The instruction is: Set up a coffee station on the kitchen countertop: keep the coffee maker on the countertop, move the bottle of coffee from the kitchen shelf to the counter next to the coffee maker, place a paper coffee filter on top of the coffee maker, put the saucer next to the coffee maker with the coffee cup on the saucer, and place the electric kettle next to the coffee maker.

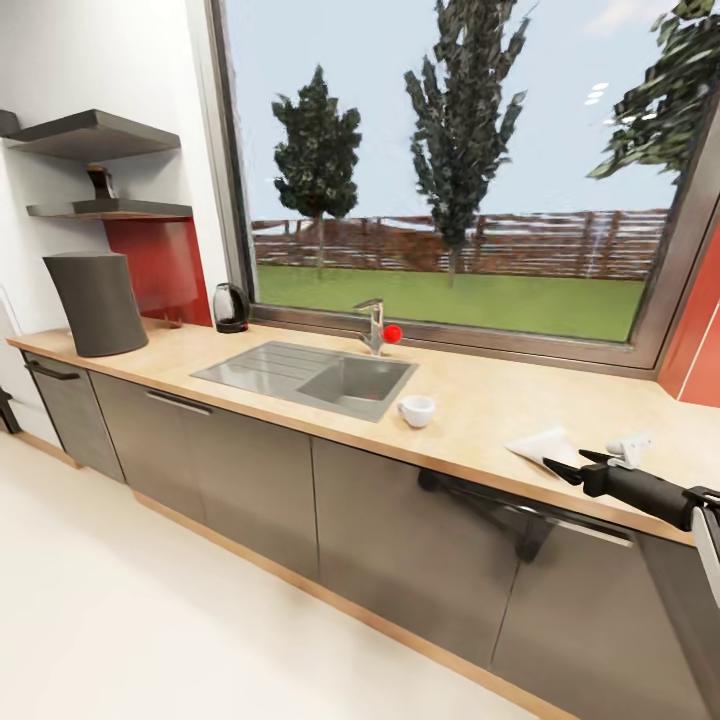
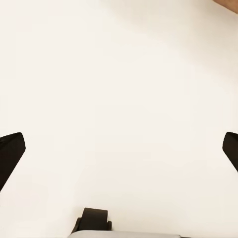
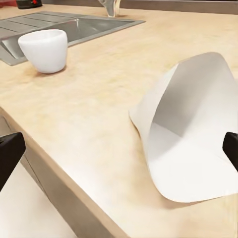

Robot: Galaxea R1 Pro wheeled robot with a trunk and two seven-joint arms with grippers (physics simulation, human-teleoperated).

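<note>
Countertop (image 1: 480,400) runs under the big window, and on it the paper coffee filter (image 1: 541,447) lies near the front edge with the right gripper (image 1: 566,466) just in front of it, jaws spread wide and holding nothing. White coffee cup (image 1: 416,410) stands beside the sink (image 1: 310,375), the electric kettle (image 1: 230,307) against the red wall panel, the grey coffee maker (image 1: 97,302) at the far end, and a dark bottle of coffee (image 1: 100,182) on the shelf (image 1: 110,210). Over pale floor (image 2: 119,99), the left gripper (image 2: 119,151) also has its fingers wide apart, empty.
</note>
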